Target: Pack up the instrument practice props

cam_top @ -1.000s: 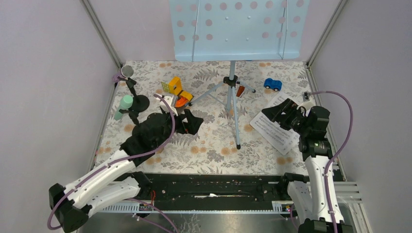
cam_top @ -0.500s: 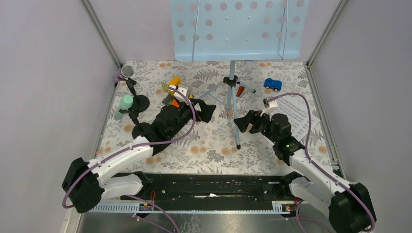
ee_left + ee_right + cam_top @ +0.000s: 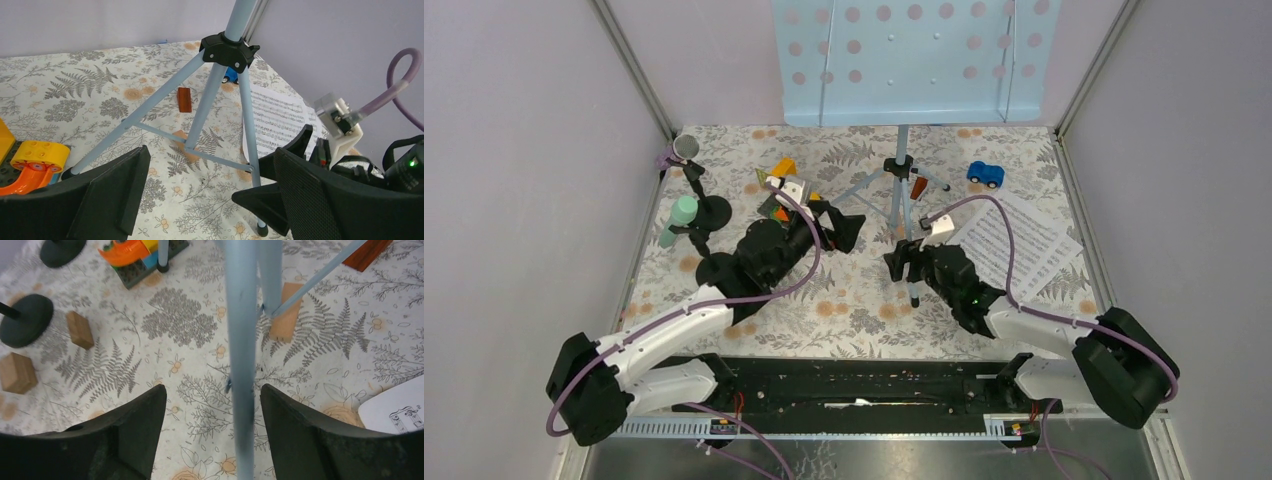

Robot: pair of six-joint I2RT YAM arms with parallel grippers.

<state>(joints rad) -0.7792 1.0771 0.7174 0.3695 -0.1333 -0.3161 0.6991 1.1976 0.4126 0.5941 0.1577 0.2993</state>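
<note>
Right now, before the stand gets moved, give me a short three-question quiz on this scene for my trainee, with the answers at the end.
1. True or false: the right claw is open, with one finger on each side of a tripod leg of the music rack.
2. Where are the sheet-music pages? A, on the rack's shelf. B, flat on the table, right of the tripod. C, leaning against a wall.
3. How many toy microphones sit in the black holders at the table's left side?
Key: 1 true; 2 B; 3 two.
</note>
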